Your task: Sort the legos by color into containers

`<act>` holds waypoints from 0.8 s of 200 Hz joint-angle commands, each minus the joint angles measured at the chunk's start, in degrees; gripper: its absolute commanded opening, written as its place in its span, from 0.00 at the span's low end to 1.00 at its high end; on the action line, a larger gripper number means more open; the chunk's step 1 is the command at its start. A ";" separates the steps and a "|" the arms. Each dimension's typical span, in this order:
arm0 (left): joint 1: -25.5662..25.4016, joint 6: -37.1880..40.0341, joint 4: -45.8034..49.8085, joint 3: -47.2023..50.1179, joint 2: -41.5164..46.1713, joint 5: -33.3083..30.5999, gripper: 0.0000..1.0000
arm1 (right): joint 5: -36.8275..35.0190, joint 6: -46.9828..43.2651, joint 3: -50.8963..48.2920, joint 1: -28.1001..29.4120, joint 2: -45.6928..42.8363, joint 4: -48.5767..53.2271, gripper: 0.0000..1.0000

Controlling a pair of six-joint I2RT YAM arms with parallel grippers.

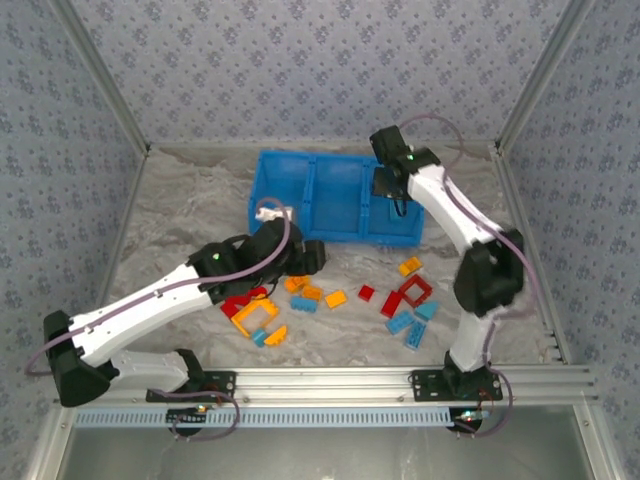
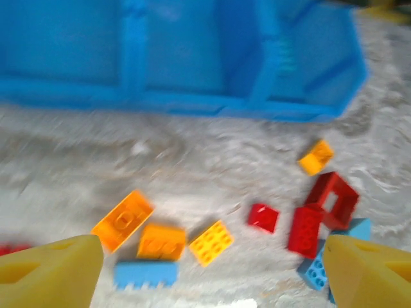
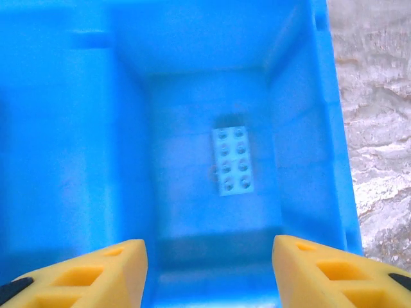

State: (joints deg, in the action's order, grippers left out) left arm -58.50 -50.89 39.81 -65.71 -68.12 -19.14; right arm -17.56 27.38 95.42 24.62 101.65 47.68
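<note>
Nearest, on the table (image 1: 180,220) before the blue bin (image 1: 300,157), the loose legos (image 1: 330,298) lay scattered: red, orange and light blue bricks, and a red square frame (image 2: 334,196). They looked light, rigid and smooth-sided, best pinched across two flat opposite walls, or across one bar for a frame. The left gripper (image 2: 209,276) hovered over them, jaws wide apart and empty. Farther, above the bin's right compartment, the right gripper (image 3: 209,269) had its jaws apart, with a light blue brick (image 3: 232,160) lying on that compartment's floor.
</note>
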 commanded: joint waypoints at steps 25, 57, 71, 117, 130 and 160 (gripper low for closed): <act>0.31 -18.49 14.54 15.23 11.33 -2.29 0.77 | -1.48 0.05 -31.53 21.45 -27.19 -22.24 0.56; 1.35 -7.87 13.96 19.34 10.97 1.56 0.70 | -0.06 2.32 -43.83 34.11 -33.83 -29.57 0.57; 1.66 -1.15 12.07 20.09 7.38 5.64 0.65 | -0.52 4.12 -47.13 37.87 -34.90 -31.48 0.57; 0.76 9.87 10.38 17.25 -7.22 9.74 0.42 | 3.13 9.83 -54.10 43.32 -38.49 -38.44 0.57; 0.77 11.31 9.66 16.90 -9.17 9.39 0.42 | 4.22 11.25 -55.54 44.38 -40.09 -39.39 0.58; 0.76 13.93 8.22 16.93 -12.66 8.69 0.42 | 5.76 15.31 -59.01 45.20 -43.72 -38.56 0.59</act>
State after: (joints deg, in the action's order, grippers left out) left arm -57.43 -41.82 49.17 -46.24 -78.63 -10.46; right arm -13.30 37.39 39.11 69.10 60.99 10.39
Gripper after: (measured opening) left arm 0.424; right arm 0.585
